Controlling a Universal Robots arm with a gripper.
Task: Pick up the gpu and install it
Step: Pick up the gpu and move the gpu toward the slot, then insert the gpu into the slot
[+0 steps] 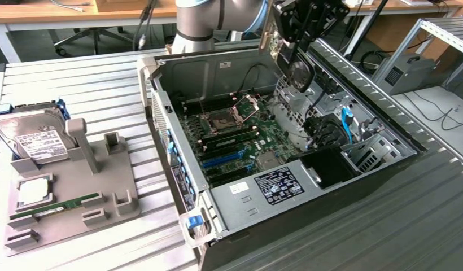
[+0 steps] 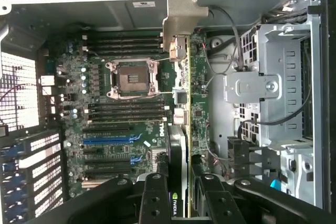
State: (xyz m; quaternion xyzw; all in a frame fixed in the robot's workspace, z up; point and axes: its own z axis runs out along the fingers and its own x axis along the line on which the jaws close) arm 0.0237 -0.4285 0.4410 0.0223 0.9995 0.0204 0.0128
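The gpu hangs above the open computer case, a black card with a round fan on its face, and my gripper is shut on its upper part. In the wrist view the gpu appears edge-on between my fingers, its silvery-tan bracket at the far end. Below the card lies the green motherboard with its empty CPU socket and blue expansion slots. The card is clear of the board and touches no slot.
A grey fixture on the exterior view's left holds a hard drive, a green RAM stick and a square chip. Inside the case a metal drive cage and loose cables sit beside the card.
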